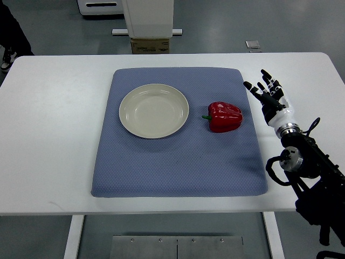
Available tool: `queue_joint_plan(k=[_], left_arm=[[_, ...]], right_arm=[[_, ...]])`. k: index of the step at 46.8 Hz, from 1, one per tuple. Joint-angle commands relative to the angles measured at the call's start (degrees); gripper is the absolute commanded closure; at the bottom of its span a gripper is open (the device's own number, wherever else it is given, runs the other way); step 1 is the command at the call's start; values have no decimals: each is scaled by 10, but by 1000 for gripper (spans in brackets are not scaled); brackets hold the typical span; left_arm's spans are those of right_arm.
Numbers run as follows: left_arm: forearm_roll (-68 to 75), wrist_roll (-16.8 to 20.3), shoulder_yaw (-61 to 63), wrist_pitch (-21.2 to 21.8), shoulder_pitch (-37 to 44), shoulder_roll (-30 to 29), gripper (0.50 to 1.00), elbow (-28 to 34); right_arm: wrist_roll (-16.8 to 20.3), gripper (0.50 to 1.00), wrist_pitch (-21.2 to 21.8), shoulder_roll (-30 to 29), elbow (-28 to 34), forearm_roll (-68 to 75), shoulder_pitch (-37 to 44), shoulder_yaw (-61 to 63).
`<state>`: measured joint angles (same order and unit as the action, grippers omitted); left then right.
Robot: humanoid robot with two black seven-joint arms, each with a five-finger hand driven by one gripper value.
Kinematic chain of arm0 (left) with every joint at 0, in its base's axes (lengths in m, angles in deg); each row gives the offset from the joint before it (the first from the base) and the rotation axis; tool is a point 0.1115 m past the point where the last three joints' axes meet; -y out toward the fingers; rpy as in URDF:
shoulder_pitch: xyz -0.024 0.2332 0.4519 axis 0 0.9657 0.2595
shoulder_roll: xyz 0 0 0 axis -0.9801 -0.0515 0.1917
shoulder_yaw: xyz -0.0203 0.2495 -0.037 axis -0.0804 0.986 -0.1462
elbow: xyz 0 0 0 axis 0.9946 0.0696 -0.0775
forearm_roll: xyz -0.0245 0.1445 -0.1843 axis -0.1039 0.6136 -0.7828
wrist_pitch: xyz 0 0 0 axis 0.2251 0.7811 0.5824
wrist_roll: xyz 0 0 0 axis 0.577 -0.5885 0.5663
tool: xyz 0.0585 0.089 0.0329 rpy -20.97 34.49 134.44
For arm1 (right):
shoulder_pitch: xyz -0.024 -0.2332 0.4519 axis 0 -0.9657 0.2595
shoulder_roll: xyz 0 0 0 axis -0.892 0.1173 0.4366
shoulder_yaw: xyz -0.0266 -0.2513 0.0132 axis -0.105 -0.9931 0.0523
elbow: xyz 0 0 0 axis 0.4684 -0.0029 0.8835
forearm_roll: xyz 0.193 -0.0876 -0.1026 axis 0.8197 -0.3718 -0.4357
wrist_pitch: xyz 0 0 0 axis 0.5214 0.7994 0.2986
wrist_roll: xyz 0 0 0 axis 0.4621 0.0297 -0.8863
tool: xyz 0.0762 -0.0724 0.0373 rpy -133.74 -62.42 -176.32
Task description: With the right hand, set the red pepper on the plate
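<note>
Right robot hand [268,93] sits at the right of the frame with its fingers spread and nothing in them, hovering over the worktop [54,135] just off the right edge of the mat [172,167]. I judge the step in hand to be the reach for the pepper [225,116], which has not been touched yet. It lies on its side on the mat, centre-right, near the robot hand and to its left, with the green stem pointing left toward the plate [154,110]. The plate is bare, left of the pepper and apart from it.

To do this well I'd bring the robot hand in from the right and above, keep the fingers wide until they straddle the rounded body, and close on the broad red part, not the stem. The skin looks glossy, so I'd expect some slip; a firm, even wrap should help. I see no left arm.
</note>
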<state>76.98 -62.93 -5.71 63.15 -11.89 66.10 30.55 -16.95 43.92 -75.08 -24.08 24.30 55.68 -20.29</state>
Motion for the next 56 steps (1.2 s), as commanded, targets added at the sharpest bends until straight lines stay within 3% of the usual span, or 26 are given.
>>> queue_joint_plan(k=[1, 56], left_arm=[[0, 0, 0, -1, 0, 0, 500, 0], [-1, 0, 0, 4, 3, 0, 500, 1]], right_arm=[[0, 500, 0, 0, 1, 0, 0, 0], [1, 500, 0, 15, -3, 2, 5, -1]])
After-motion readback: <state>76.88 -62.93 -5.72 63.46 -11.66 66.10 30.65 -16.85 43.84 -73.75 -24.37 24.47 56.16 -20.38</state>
